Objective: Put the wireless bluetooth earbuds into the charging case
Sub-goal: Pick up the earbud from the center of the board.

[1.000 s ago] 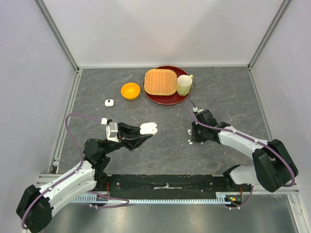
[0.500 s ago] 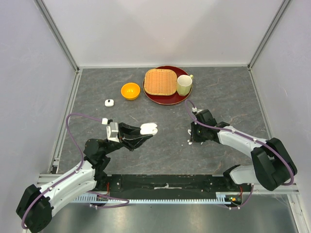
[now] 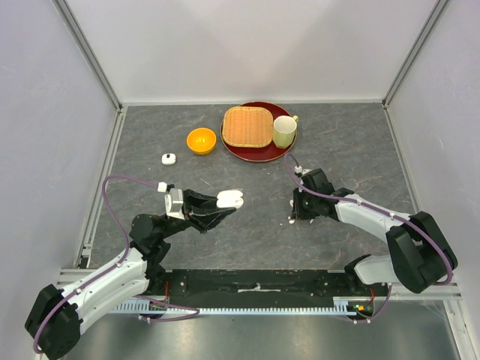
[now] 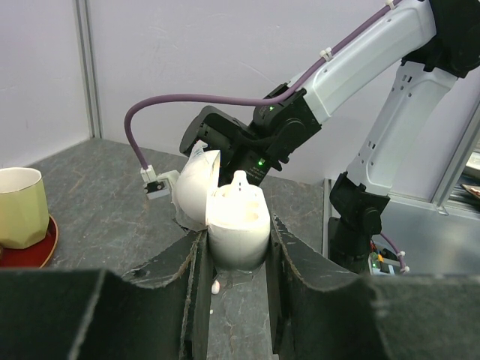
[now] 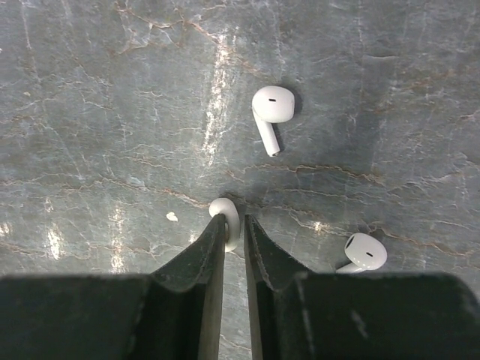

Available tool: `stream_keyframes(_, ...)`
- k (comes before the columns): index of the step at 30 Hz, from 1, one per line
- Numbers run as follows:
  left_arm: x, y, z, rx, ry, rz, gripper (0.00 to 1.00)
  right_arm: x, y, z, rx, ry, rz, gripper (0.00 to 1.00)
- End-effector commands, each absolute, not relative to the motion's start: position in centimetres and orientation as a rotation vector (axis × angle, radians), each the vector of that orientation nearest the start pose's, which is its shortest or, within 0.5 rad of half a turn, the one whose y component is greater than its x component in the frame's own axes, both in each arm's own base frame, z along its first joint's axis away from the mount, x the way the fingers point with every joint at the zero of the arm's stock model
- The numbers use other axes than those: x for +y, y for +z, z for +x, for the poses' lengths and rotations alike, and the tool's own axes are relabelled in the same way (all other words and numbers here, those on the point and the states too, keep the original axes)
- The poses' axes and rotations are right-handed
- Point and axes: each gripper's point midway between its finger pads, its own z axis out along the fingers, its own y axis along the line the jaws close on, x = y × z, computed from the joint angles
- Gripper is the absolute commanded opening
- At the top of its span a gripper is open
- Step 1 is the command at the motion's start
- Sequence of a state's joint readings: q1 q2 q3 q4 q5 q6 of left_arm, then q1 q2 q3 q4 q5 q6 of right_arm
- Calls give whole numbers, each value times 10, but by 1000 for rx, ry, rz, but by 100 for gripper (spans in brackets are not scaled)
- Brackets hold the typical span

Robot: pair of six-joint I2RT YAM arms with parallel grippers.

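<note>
My left gripper (image 4: 236,244) is shut on the white charging case (image 4: 237,222), holding it above the table with its lid (image 4: 196,186) swung open. In the top view the case (image 3: 229,199) sits left of centre. A small white nub stands up from the case's open top. My right gripper (image 5: 234,222) points down at the table, still closing on one white earbud (image 5: 223,209) at its fingertips. Two more earbuds lie loose on the stone surface: one (image 5: 270,107) ahead of the fingers, another (image 5: 364,251) beside the right finger. In the top view the right gripper (image 3: 294,217) is right of centre.
At the back stand an orange bowl (image 3: 201,140), a red plate (image 3: 259,154) carrying a woven basket (image 3: 247,126), and a pale cup (image 3: 284,131). A small white object (image 3: 169,158) lies at the back left. Grey walls enclose the table.
The right gripper's jaws have narrowed slightly around the earbud and its wrist has edged a little. The left arm and the case have not moved.
</note>
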State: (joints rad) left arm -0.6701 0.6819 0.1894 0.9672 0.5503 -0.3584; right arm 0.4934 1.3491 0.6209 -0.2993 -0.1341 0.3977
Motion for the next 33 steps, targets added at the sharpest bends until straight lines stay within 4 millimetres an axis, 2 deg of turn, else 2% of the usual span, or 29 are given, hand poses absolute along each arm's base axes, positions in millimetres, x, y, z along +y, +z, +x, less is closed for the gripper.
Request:
stream_keyframes(1,-247,290,146,1002,-1187,684,2,172,19,224,2666,524,-205,22)
stream_keyframes(7,-246,290,146,1002,-1188,680,2,173,18,223,2668,536,-208,17)
stream_keyframes(12,-246,288,146,1006,-1188,678,2,175,20,223,2665,551,-213,5)
stream_keyframes(14,-246,289,146,1005,-1188,676,2,177,24,223,2655,566,-219,0)
stream_keyframes(17,-246,288,147,1008,-1187,675,2,184,35,225,2623,617,-238,0)
stream_keyframes(29,-247,287,148,1015,-1188,676,2,201,99,236,2444,753,-299,0)
stream_keyframes(32,-248,287,148,1015,-1187,680,2,208,124,237,2385,802,-334,0)
stream_keyframes(33,-248,287,148,1015,-1189,681,2,211,141,239,2338,823,-347,0)
